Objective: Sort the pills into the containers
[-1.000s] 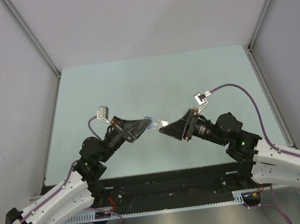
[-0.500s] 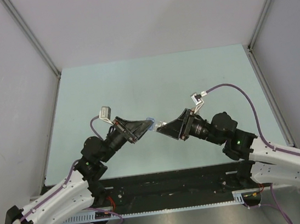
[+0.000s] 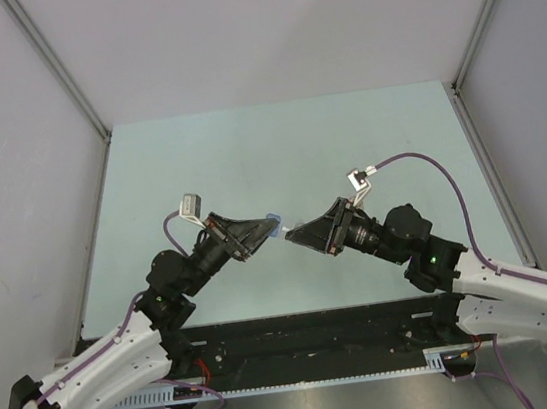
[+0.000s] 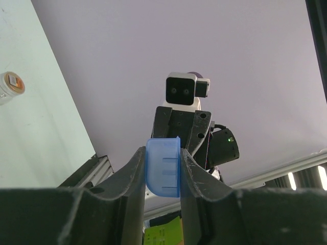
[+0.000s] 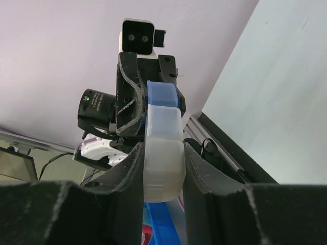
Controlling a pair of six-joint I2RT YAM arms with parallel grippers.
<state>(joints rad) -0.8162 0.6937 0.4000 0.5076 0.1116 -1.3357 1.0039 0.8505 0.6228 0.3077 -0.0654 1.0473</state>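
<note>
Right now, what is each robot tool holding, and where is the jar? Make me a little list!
left tool: shut on the blue cap
right tool: shut on the clear vial, fingers pressed on both sides
vial: up in the air between the two tools, cap on it
jar: on the table, apart from both tools, orange-tan on top
pills: none loose that I can make out

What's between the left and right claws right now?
The blue-capped vial: left claw grips its cap, right claw its clear body. Shown in both wrist views.
</note>
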